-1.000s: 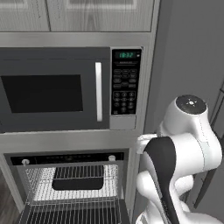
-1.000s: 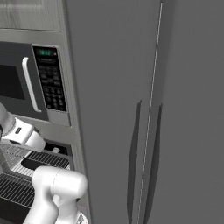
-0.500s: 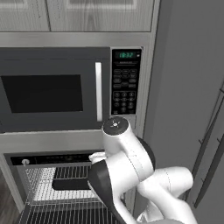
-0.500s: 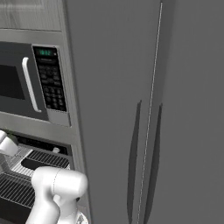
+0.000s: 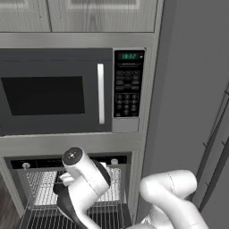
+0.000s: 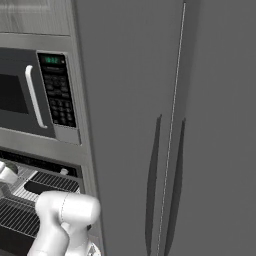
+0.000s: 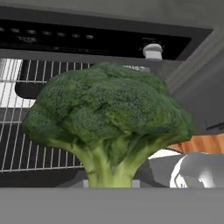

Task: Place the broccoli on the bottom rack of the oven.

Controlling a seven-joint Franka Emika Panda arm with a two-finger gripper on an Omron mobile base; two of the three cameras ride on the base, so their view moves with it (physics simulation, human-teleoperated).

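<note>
The broccoli [image 7: 109,113], a lumpy green floret with a pale stem, hangs right in front of the hand camera, its stem running down into my gripper [image 7: 109,183], which is shut on it; the fingertips just show on either side of the stem. Behind it is the open oven [image 7: 100,39], with its black control strip, a knob [image 7: 152,50] and silver wire bars [image 7: 22,144]. In the left base view my arm [image 5: 85,179] bends down in front of the oven cavity, over the upper wire shelf [image 5: 40,188]; the bottom rack [image 5: 44,220] lies just beneath. The hand itself is hidden behind the arm there.
A dark panel in the oven's back wall shows behind a wire shelf. The microwave [image 5: 53,89] with its keypad [image 5: 127,94] is above the oven. A tall grey fridge [image 6: 175,125] stands right of the oven; my elbow [image 6: 67,212] is low beside it.
The arm has swung from the right side leftward and down, so that its wrist now hangs in front of the oven opening. The oven and racks have not moved.
</note>
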